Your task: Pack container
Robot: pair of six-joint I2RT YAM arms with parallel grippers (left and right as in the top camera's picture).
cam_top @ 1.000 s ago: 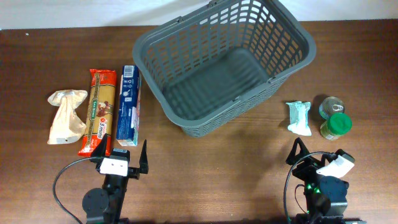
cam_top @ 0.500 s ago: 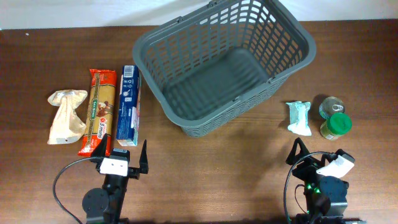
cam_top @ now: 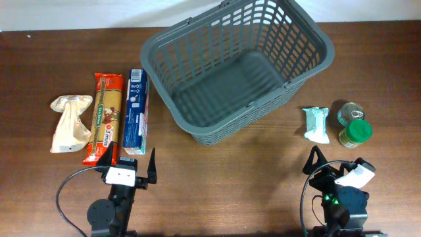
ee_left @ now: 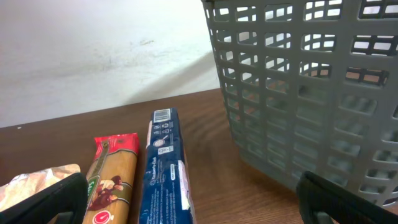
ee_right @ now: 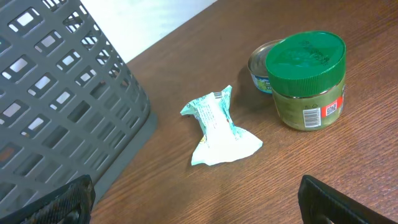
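Your basket (cam_top: 230, 82) sits on the table (cam_top: 197, 171), far side, turned askew. Left of it: blue box (cam_top: 136, 110), pasta pack (cam_top: 105, 118), beige bag (cam_top: 70, 122) (side by side). Right of it: wrapper (cam_top: 317, 124), jar (cam_top: 356, 132), tin (cam_top: 348, 110) just behind the jar. Your left end effector (cam_top: 126, 160) and right end effector (cam_top: 337, 161) hang at the near edge, both spread wide.

Robot lab bench, brown wooden table (cam_top: 230, 174), plain white wall (ee_left: 93, 50)
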